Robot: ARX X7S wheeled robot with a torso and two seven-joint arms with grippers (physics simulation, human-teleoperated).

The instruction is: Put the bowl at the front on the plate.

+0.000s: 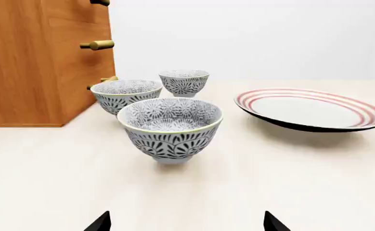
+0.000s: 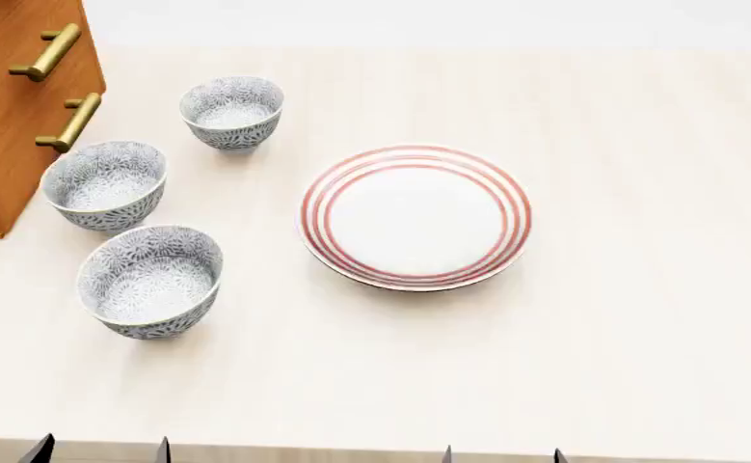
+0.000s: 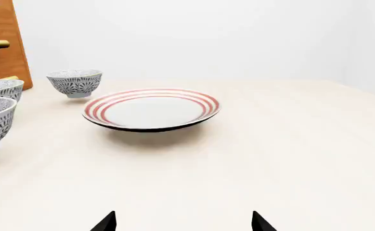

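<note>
Nearest you, both pincers sit at the table's front edge with only their tips in view: your left pincer (image 1: 187, 222) has its fingers spread wide and holds nothing, and it faces the front bowl squarely, so that arm looks the natural one to reach with. Your right pincer (image 3: 183, 222) is likewise spread and empty, facing the plate (image 2: 415, 280) rather than any bowl. The bowl (image 2: 151, 281) you want is the closest of three alike, standing upright on the bare table (image 2: 632, 338), left of the plate and apart from it. Just behind it sits the middle bowl (image 2: 104, 184), near but not touching as far as I can tell, so a grip from the front or the plate side leaves you more room. Farther back stands the far bowl (image 2: 232, 113), and the wooden cabinet (image 2: 9, 125) with brass handles hems in the row on its left. The plate lies flat with nothing on it, so nothing has been moved yet.
</note>
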